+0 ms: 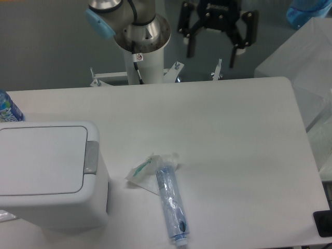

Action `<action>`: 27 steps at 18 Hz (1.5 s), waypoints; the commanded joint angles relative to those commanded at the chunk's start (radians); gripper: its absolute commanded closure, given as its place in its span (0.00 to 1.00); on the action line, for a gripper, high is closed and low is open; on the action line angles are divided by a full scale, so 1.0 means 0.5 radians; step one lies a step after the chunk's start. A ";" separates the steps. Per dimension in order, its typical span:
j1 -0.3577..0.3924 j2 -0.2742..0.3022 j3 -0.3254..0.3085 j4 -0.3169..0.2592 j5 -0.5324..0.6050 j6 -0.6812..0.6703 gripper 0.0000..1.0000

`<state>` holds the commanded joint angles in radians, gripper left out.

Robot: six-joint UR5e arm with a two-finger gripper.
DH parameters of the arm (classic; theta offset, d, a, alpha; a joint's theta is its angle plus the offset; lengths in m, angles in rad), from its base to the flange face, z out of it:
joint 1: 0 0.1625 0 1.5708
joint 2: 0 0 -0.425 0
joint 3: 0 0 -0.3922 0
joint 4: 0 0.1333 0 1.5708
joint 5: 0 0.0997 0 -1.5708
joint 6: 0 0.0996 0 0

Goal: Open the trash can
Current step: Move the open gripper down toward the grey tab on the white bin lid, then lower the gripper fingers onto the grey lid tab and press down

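The trash can (46, 174) is a boxy white bin at the front left of the table, with its flat lid lying shut and a grey push-button strip (92, 156) on its right edge. My gripper (211, 56) hangs high above the table's far edge, well to the right of the can and far from it. Its two black fingers are spread wide apart and hold nothing.
A crushed blue plastic bottle (170, 204) and a crumpled wrapper (149, 168) lie just right of the can. The arm's base post (142, 52) stands behind the table. A blue-labelled bottle (8, 110) peeks in at the left edge. Clear plastic sheeting (311, 72) covers the right side.
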<state>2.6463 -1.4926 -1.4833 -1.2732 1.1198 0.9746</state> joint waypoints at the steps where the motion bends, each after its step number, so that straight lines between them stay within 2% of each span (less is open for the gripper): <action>1: -0.040 -0.003 0.000 0.000 -0.003 -0.104 0.00; 5: -0.181 -0.040 -0.009 0.028 -0.003 -0.255 0.00; 7: -0.239 -0.067 -0.009 0.052 -0.012 -0.430 0.00; 9: -0.310 -0.101 -0.040 0.150 -0.022 -0.647 0.00; 13: -0.430 -0.221 -0.049 0.429 -0.018 -1.123 0.00; 17: -0.555 -0.362 -0.049 0.598 -0.018 -1.427 0.00; 20: -0.586 -0.420 -0.052 0.656 -0.021 -1.516 0.00; 27: -0.605 -0.509 -0.055 0.663 -0.022 -1.602 0.00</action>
<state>2.3440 -1.7471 -1.5110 -0.9419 1.1091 0.1734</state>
